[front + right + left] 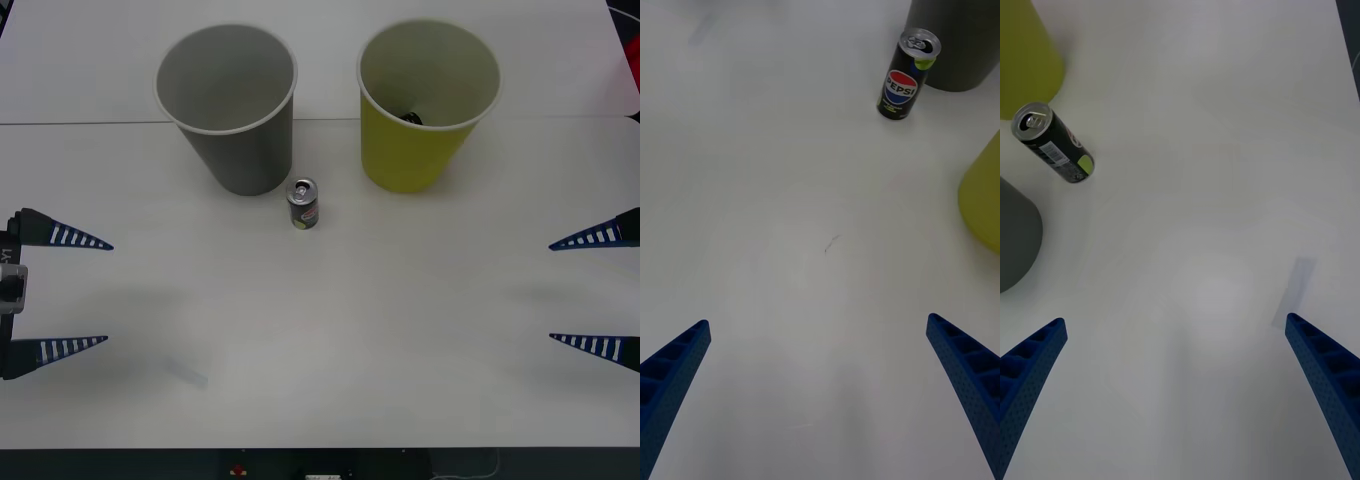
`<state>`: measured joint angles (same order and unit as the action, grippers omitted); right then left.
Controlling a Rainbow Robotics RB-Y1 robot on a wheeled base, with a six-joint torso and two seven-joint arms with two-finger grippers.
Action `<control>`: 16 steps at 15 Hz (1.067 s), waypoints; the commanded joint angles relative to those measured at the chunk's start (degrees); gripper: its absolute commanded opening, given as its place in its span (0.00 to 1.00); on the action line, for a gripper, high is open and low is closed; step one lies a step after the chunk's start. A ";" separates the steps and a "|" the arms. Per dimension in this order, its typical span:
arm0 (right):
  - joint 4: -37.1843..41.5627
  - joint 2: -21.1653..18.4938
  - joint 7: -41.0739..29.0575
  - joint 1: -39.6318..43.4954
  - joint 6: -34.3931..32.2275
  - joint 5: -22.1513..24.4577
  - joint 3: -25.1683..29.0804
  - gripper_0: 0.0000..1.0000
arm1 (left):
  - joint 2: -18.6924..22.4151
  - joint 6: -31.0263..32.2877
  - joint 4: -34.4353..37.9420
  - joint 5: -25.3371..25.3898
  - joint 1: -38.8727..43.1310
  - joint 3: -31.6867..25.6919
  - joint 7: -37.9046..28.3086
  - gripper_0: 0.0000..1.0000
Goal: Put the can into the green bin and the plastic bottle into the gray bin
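The can (pixel 303 203) stands upright on the white table, dark with a silver top, just in front of the gap between the two bins. The gray bin (pixel 240 150) is behind it to the left, the green bin (pixel 410 155) to the right. A small dark thing (pixel 412 118) lies inside the green bin. The plastic bottle is out of view. My left gripper (pixel 107 292) is open at the left edge, far from the can. My right gripper (pixel 551 292) is open at the right edge. The right wrist view has the can (pixel 907 75) ahead of the open right gripper (pixel 818 321).
The left wrist view shows the can (pixel 1054 144) between the green bin (pixel 1026 52) and the gray bin (pixel 1015 240). A faint grey mark (pixel 185 372) lies on the table near the left gripper. The table's front edge (pixel 320 448) runs below both grippers.
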<state>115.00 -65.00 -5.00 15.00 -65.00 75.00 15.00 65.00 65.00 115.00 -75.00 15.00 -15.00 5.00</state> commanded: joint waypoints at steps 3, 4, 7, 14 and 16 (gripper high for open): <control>0.00 0.00 0.00 0.00 0.00 0.00 0.00 1.00 | -1.45 -0.58 -0.57 0.47 0.12 -0.38 0.19 1.00; 0.00 0.00 0.00 0.00 0.00 0.00 0.00 1.00 | -1.45 -0.58 -0.57 0.64 0.12 -0.29 0.19 1.00; 0.00 0.00 0.00 0.00 0.00 0.00 0.00 1.00 | -1.45 -1.37 -0.74 0.91 0.12 1.29 0.01 1.00; 0.00 0.00 0.00 0.00 0.00 0.00 0.00 1.00 | -1.54 -12.44 -2.32 5.57 0.12 12.10 -0.34 1.00; 0.00 0.00 0.00 0.00 0.00 0.00 0.00 1.00 | -1.63 -15.87 -2.41 6.88 0.12 14.91 -0.43 1.00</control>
<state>115.00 -65.00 -5.00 15.00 -65.00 75.00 15.00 63.44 50.41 112.65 -68.69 15.11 -1.15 4.64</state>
